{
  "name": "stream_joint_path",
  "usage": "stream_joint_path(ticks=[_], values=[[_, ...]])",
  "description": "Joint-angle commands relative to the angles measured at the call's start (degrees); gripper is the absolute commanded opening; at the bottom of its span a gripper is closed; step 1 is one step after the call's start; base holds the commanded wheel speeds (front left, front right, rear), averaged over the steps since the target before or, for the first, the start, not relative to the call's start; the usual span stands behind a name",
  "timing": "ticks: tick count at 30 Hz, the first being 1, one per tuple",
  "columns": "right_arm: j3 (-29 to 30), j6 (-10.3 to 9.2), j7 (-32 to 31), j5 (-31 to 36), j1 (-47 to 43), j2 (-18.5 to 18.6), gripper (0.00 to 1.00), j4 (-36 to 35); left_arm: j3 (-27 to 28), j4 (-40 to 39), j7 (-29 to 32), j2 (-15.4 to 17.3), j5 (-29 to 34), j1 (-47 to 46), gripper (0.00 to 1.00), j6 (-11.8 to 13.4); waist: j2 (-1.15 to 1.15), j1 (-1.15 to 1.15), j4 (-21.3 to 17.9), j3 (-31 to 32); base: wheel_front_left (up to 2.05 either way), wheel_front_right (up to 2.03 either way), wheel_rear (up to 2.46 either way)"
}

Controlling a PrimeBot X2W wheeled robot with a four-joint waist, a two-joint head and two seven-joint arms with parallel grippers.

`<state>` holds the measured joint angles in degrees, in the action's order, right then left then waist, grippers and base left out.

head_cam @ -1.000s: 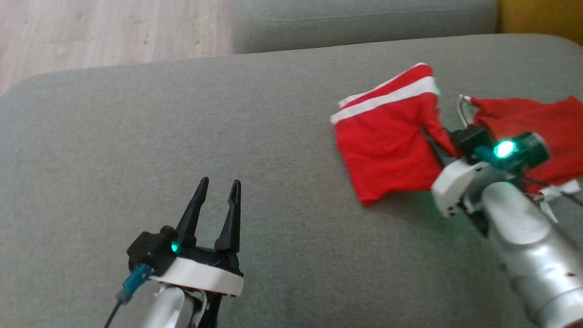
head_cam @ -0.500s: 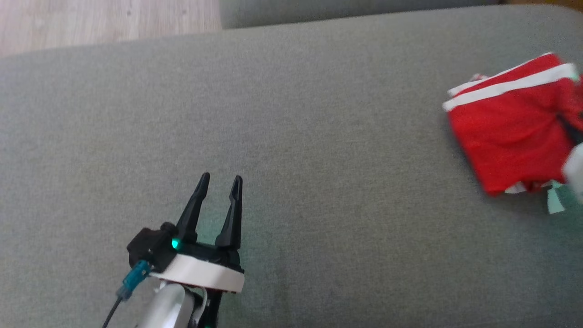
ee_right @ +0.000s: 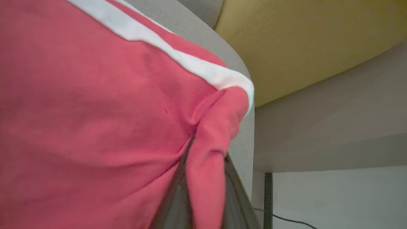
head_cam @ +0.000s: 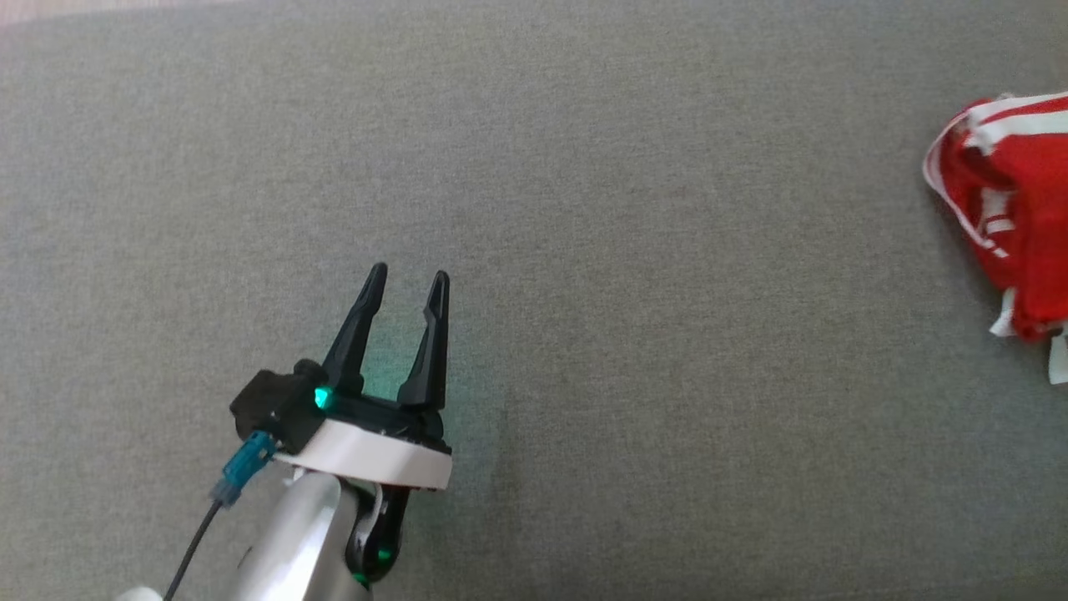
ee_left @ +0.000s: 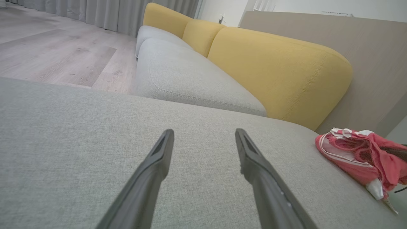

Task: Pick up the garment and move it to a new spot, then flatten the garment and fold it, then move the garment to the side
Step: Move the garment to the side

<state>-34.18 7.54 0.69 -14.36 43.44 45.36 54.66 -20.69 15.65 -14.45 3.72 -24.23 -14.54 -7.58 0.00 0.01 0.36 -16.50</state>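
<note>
1. Head view: the red garment (head_cam: 1014, 200) is seen bunched at the grey cushion's (head_cam: 584, 209) right edge; the left gripper (head_cam: 409, 274) is held spread and empty.
2. Left wrist view: the cloth is judged light, soft and limp.
3. Right wrist view: the right gripper (ee_right: 206, 152) is clamped on a fold; hems are judged firmer holds.

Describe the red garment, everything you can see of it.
The garment is red soft-looking fabric with white stripes and white edging, its inside mesh-like. It lies bunched and crumpled, not flat, at the right end of the grey sofa cushion, near the yellow backrest. The right gripper is shut on a fold of it.
</note>
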Motion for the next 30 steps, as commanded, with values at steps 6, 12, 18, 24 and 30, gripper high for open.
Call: stream_joint_path(ticks=[6, 12, 18, 24, 30], values=[[4.41, -0.05, -1.16, 0.16, 0.89, -1.19, 1.0, 3.58, 0.76, -1.12, -0.55, 0.86, -0.18, -2.54, 1.0, 0.09, 0.0, -0.01, 0.26, -0.49, 0.0, 0.0, 0.0], [7.48, -0.05, -0.83, 0.34, 2.02, -2.5, 1.0, 4.94, 1.23, -0.7, -0.55, 1.04, -0.3, -2.25, 1.0, 0.09, 0.0, -0.01, 0.03, 0.76, 0.0, 0.0, 0.0], [12.52, -0.05, 3.17, 2.49, 5.12, -4.93, 1.0, 4.01, 2.29, -0.93, -0.55, 0.98, -0.18, -1.24, 1.0, 0.09, 0.0, -0.01, -0.72, 3.81, 0.0, 0.0, 0.0], [17.36, -0.05, 9.53, 3.95, 5.66, -12.19, 1.0, -1.46, 4.35, -2.24, -0.55, 0.95, 0.5, 0.68, 1.0, 0.09, 0.0, -0.01, -1.8, 8.4, 0.0, 0.0, 0.0], [21.77, -0.05, 13.08, 4.29, -0.22, -21.09, 1.0, -10.57, 7.08, -4.31, -0.55, 0.47, 1.44, 3.23, 1.0, 0.09, 0.0, -0.01, -2.46, 12.71, 0.0, 0.0, 0.0]])
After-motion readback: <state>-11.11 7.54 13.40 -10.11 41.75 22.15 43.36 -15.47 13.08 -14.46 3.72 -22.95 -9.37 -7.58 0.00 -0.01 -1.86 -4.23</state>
